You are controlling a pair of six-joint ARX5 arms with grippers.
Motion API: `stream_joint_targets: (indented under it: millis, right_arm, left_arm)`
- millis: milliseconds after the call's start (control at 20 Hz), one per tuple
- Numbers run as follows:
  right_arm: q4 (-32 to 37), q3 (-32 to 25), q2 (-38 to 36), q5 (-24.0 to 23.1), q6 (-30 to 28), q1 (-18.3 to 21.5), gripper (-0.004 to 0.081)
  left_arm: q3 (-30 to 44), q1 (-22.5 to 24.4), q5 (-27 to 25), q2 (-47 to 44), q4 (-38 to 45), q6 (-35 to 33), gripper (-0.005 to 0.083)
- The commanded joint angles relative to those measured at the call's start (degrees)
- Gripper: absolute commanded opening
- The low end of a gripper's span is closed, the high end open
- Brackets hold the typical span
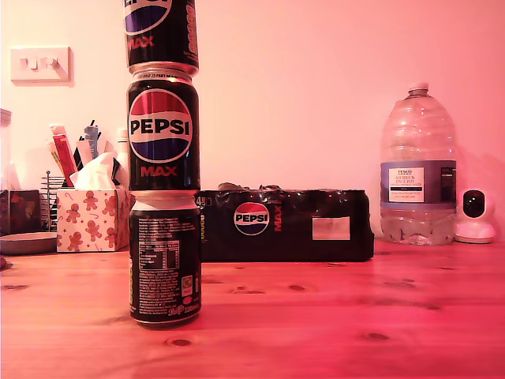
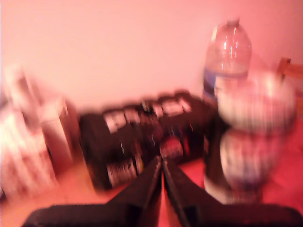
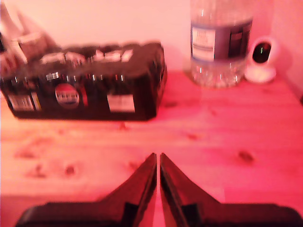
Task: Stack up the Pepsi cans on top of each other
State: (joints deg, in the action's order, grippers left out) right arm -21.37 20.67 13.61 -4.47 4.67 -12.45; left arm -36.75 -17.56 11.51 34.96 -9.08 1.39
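Toward the exterior view's left, three Pepsi cans (image 1: 163, 189) stand stacked on the wooden table (image 1: 331, 316), top can cut off by the frame edge; bare wood runs open to the exterior view's right; multipack (image 1: 288, 225) and water bottle (image 1: 418, 170) sit behind near the wall; my first gripper (image 2: 162, 163) is closed, empty, its view badly blurred; my second gripper (image 3: 158, 158) is closed over bare table, holding nothing.

Black, tapered, pointed fingers (image 3: 142, 189) (matte, both grippers alike)
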Motion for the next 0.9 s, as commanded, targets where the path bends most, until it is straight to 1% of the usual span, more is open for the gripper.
stream_joint_targets:
  millis: [0,100,200,300,400,450,550,650,850]
  right_arm:
    - [-0.52,-0.83,-0.07,0.07,0.31,0.09,-0.0013]
    - [-0.90,-0.83,-0.07,0.07,0.31,0.09,-0.0013]
    - [-0.83,-0.83,-0.07,0.07,0.28,0.09,-0.0013]
    - [-0.79,-0.83,-0.07,0.07,0.31,0.09,-0.0013]
    - [-0.70,-0.81,-0.15,0.07,0.42,0.09,-0.0013]
    - [-0.74,-0.68,-0.17,0.07,1.44,0.09,-0.0013]
    - [-0.96,-0.66,-0.17,-0.15,1.38,0.09,-0.0013]
    - [-2.69,-0.66,-0.17,-0.15,1.38,0.09,-0.0013]
    - [-8.35,-0.66,-0.17,-0.15,1.38,0.09,-0.0013]
  left_arm:
    - [6.16,0.13,0.00,-4.00,0.94,2.05,-0.0019]
    - [11.32,0.13,-0.02,-10.16,0.72,4.37,-0.0019]
    - [14.75,0.13,0.00,-16.44,-1.05,4.76,-0.0019]
    - [16.41,0.13,0.00,-21.59,-2.58,5.79,-0.0019]
    - [16.46,0.13,0.00,-25.44,-5.27,6.78,-0.0019]
    - [16.46,0.13,0.02,-26.95,-6.14,6.82,-0.0019]
    - [16.41,0.13,0.22,-28.65,-7.45,8.22,-0.0019]
    - [16.41,0.15,0.09,-29.40,-9.66,8.72,-0.0019]
    - [16.41,0.15,0.02,-29.38,-15.80,8.72,-0.0019]
